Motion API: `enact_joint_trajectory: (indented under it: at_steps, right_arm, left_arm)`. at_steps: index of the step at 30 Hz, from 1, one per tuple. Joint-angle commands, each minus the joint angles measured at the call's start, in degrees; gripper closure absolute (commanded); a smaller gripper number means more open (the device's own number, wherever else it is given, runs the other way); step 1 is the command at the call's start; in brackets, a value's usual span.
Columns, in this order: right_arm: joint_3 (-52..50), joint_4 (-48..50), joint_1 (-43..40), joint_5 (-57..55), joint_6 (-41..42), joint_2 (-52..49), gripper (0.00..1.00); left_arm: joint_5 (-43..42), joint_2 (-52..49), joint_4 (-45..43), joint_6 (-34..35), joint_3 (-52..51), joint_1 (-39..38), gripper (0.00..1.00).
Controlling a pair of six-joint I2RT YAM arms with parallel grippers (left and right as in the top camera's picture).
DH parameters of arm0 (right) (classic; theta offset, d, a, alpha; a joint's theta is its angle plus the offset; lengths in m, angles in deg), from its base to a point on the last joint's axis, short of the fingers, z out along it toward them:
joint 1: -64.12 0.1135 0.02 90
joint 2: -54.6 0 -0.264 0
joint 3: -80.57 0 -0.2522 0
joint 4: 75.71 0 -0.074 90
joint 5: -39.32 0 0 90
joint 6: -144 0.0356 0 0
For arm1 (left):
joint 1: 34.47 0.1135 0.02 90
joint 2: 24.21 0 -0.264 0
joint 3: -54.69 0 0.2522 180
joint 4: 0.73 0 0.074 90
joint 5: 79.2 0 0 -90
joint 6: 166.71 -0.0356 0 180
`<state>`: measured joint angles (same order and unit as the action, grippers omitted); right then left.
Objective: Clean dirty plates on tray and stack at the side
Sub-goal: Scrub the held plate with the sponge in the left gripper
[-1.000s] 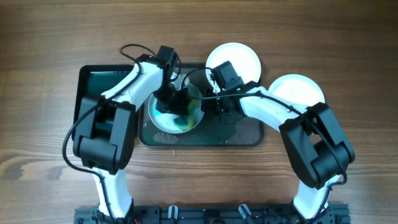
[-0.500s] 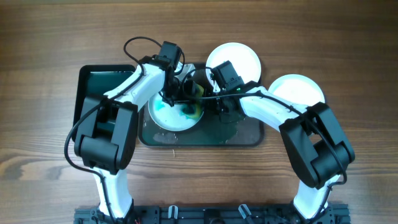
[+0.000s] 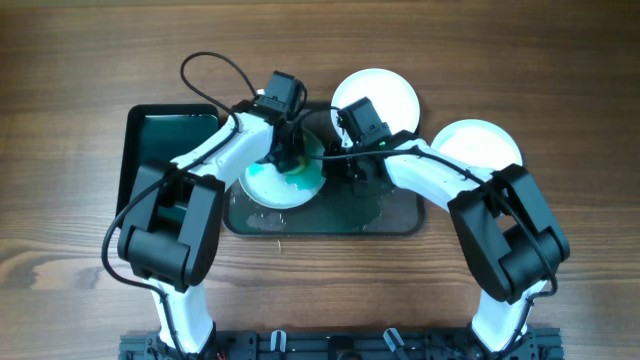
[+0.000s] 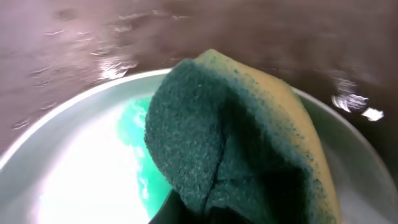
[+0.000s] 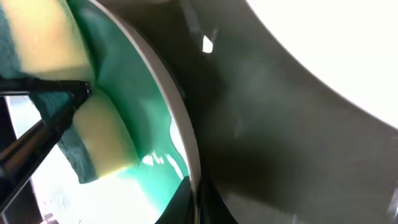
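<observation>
A white plate with teal-green smears lies on the left part of the dark tray. My left gripper is shut on the yellow-green sponge and presses it onto the plate's far right part. In the left wrist view the sponge covers the plate and hides most of the gripper. My right gripper is shut on the plate's right rim; the right wrist view shows its fingers on either side of the rim. One clean plate lies off the tray, another over its far edge.
A black tub with green liquid stands left of the tray, touching it. One clean white plate lies over the tray's far edge. The tray floor right of the dirty plate looks wet. Wooden table all round.
My left gripper has slid the sponge across the plate toward its far edge. The teal smear has spread. The right gripper has kept its hold on the rim.
</observation>
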<state>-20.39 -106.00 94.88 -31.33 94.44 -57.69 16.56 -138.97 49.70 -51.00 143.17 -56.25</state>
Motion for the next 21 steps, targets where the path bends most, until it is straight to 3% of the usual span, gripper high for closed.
enact_joint_trajectory:
  at_steps: [1, 4, 10, 16, 21]
  right_arm:
    - [0.55, -0.87, -0.26, 0.02, 0.0, -0.66, 0.96]
    - [0.55, -0.92, -0.46, 0.04, 0.02, -0.66, 0.96]
    - [0.55, -1.14, -0.48, 0.04, 0.09, -0.66, 0.96]
    - [0.55, -1.27, -0.48, 0.07, 0.07, -0.66, 0.96]
    - [0.55, -1.29, -0.48, 0.07, 0.07, -0.66, 0.96]
  left_arm:
    - [19.93, -3.54, 7.21, 12.48, -2.95, 2.25, 0.96]
    - [19.82, -3.54, 13.25, 17.09, -2.95, 2.25, 0.96]
    - [17.9, -3.54, 18.78, 16.35, -2.93, 2.34, 0.96]
    - [6.82, -3.52, 22.47, 10.49, 0.35, 2.95, 0.96]
    - [-5.66, -3.52, 28.48, 1.29, 12.59, 4.66, 0.96]
